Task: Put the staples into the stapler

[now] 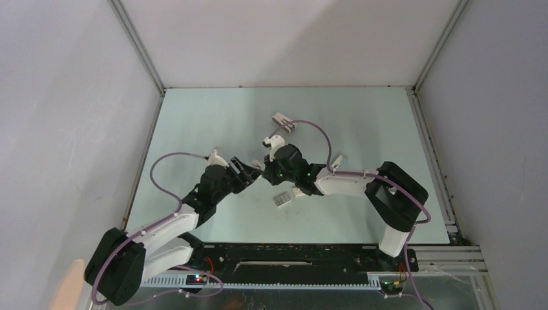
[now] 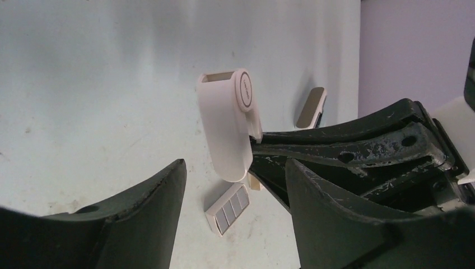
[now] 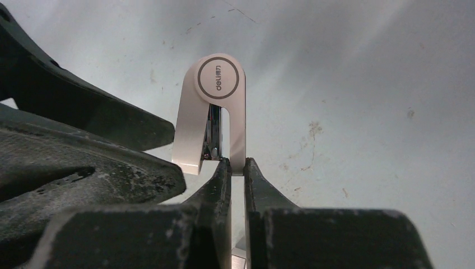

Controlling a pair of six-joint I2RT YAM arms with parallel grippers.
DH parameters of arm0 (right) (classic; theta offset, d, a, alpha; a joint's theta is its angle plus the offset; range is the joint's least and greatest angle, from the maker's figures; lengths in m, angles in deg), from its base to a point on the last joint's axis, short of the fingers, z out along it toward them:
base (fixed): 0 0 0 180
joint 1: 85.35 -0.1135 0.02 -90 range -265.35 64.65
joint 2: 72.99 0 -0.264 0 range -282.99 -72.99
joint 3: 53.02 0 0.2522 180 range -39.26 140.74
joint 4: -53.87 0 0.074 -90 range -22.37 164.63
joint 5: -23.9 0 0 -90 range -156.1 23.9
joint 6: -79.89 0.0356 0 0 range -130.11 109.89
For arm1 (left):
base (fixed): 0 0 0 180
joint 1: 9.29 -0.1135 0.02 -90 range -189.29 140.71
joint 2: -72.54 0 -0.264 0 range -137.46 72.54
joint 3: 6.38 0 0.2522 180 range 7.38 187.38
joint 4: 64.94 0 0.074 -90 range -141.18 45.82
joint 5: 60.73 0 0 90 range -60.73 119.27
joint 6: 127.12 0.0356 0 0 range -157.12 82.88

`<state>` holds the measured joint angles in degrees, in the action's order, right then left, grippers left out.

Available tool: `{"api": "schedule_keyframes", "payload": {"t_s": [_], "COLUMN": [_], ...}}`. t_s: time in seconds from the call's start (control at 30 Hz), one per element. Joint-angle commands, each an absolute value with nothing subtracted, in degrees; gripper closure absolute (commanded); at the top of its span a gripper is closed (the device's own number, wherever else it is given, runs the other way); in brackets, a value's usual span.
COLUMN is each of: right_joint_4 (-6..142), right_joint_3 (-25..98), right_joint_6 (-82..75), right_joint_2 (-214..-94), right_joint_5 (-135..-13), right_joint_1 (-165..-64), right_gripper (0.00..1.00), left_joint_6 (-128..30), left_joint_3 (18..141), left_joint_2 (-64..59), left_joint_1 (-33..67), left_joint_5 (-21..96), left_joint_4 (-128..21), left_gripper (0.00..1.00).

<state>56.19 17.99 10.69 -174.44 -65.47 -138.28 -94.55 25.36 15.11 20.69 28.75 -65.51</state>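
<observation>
**Stapler, hinged open, held in right gripper above the staples**

Item: stapler (image 3: 215, 112). Slim, pale body with a round hinge cap at one end carrying a ringed logo. It is swung open at the hinge into an inverted U, with two pale legs hanging down from the cap. Bright metal shows in the gap between the legs. In the left wrist view the stapler (image 2: 227, 129) stands nearly upright, and a hollow rectangular opening shows at its top end.

Location: off the table (image 1: 213, 123), above and just behind the staples (image 2: 228, 207).

Right gripper (image 3: 236, 165): the fingers are closed almost together and pinch the lower end of one leg of the stapler. The other leg hangs free beside them.

Left gripper (image 2: 235, 168): the fingers (image 2: 140, 224) stand wide apart and hold nothing. It is raised above the staples, with the stapler in the gap ahead of its tips. Whether either finger touches the stapler cannot be told.

Staples: a short grey block with a segmented face and pale edges. It lies flat on the table, outside the stapler and apart from both grippers. In the top view the staples (image 1: 282, 200) sit just nearer than the two grippers.

Channel contents: whether the stapler's metal channel holds anything cannot be told.

Other: another stapler (image 1: 282, 121) lies on the table well beyond the staples.
</observation>
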Motion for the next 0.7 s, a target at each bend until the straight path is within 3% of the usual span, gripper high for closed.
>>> {"api": "schedule_keyframes", "payload": {"t_s": [0.0,0.2,0.37,0.5,0.67], "right_joint_4": [51.06,49.98,51.10,51.55,52.71], "right_joint_3": [17.53,16.57,16.55,14.96,12.77], "right_joint_6": [11.82,12.29,11.69,10.95,10.03], "right_joint_2": [-172.23,-171.39,-170.96,-169.73,-167.83], "right_joint_5": [-65.48,-64.49,-63.98,-63.17,-62.61], "right_joint_1": [-139.40,-139.62,-139.50,-139.44,-138.51], "right_gripper": [1.00,1.00,1.00,1.00,1.00], "left_joint_6": [-97.94,-100.13,-101.24,-101.31,-100.66], "left_joint_3": [24.52,24.16,23.60,24.03,25.16], "left_joint_2": [13.35,11.38,12.36,14.46,17.05], "left_joint_1": [20.59,20.68,20.68,20.68,19.27], "left_joint_5": [31.37,31.55,30.95,29.73,29.95], "left_joint_4": [-72.82,-74.67,-74.49,-72.15,-69.12], "left_gripper": [0.32,0.44,0.62,0.83,0.94]}}
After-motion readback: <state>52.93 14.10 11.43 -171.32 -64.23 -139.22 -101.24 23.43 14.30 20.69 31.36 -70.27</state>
